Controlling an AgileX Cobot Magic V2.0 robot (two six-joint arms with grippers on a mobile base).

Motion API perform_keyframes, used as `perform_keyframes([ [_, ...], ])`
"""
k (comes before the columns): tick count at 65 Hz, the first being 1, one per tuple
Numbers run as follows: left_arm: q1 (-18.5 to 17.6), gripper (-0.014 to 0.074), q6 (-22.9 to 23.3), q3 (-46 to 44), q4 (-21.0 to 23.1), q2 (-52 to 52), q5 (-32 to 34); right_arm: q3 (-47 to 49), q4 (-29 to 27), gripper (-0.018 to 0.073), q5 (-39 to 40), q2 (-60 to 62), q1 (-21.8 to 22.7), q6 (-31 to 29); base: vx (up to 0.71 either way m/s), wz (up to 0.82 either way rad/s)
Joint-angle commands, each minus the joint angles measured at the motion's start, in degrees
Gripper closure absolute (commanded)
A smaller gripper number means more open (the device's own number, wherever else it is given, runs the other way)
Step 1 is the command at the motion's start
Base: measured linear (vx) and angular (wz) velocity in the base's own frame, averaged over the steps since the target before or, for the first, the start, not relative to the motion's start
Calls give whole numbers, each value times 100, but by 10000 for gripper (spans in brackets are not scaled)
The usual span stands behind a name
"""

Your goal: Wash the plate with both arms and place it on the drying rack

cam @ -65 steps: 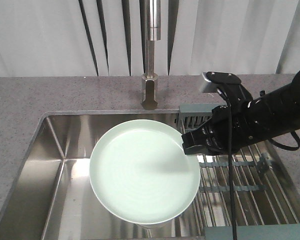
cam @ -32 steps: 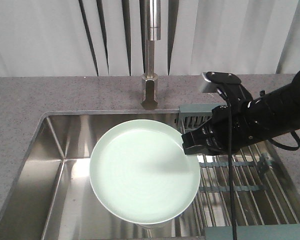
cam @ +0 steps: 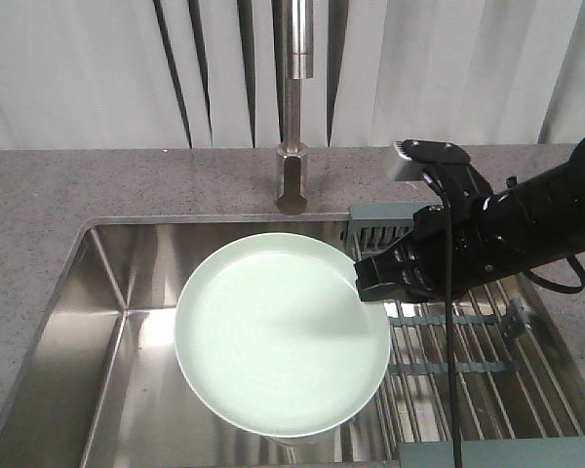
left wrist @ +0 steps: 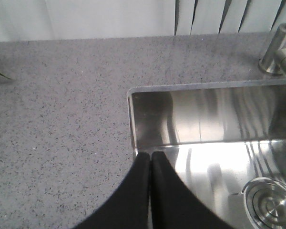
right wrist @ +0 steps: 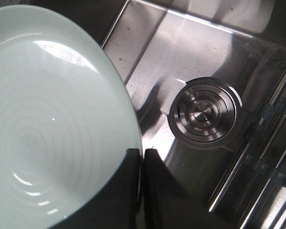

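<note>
The pale mint-green plate point(cam: 273, 331) hangs tilted over the steel sink, held at its right rim. My right gripper point(cam: 363, 283) reaches in from the right and is shut on that rim. In the right wrist view, one black finger lies on the plate point(right wrist: 52, 119) and the other just outside its edge, with the right gripper point(right wrist: 141, 151) pinching the rim. The left gripper point(left wrist: 150, 155) is shut on nothing above the sink's near left corner; the front view does not show it. The drying rack point(cam: 487, 370) of steel rods lies across the sink's right part, under the right arm.
The faucet point(cam: 294, 146) stands behind the sink, just beyond the plate. A round steel drain point(right wrist: 203, 113) sits in the sink floor point(cam: 127, 390) beside the rack rods point(right wrist: 271, 157). Speckled grey counter point(left wrist: 57, 105) surrounds the sink, and the drain point(left wrist: 269, 205) also shows in the left wrist view.
</note>
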State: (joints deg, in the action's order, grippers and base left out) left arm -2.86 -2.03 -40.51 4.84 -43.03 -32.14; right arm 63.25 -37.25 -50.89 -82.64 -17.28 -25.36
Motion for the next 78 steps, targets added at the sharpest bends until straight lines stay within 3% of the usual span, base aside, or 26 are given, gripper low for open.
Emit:
perform_keyframes([
  [1,-14,594,25,-182,63,-246,376,147,-222,561,152,204,-1,-63,0,0],
  [11,-14,478,14,-285,63,-718,334,147,-222,561,152,204,-1,-63,0,0],
  [20,-25,240,-58,-597,63,-1194,142,147,-222,561,152,204,-1,-63,0,0],
  [29,-39,6,-437,-869,189,-1637,80,147,-222,561,152,204,-1,-63,0,0],
  [36,-39,-82,-1124,-1057,532,-1934,3,147,-222,561,152,204,-1,-63,0,0],
  [43,-39,-90,-2045,-1211,1214,-2204,-33,147,-222,561,152,204,-1,-63,0,0],
  [60,-39,-23,-4811,-1648,3558,-2970,-115,147,-222,561,147,204,-1,-63,0,0],
  [68,-39,8,-5616,-1922,4221,-3366,-225,147,-222,561,147,204,-1,-63,0,0],
  [78,-39,10,-6371,-2344,4561,-3888,-516,147,-222,561,147,204,-1,-63,0,0],
])
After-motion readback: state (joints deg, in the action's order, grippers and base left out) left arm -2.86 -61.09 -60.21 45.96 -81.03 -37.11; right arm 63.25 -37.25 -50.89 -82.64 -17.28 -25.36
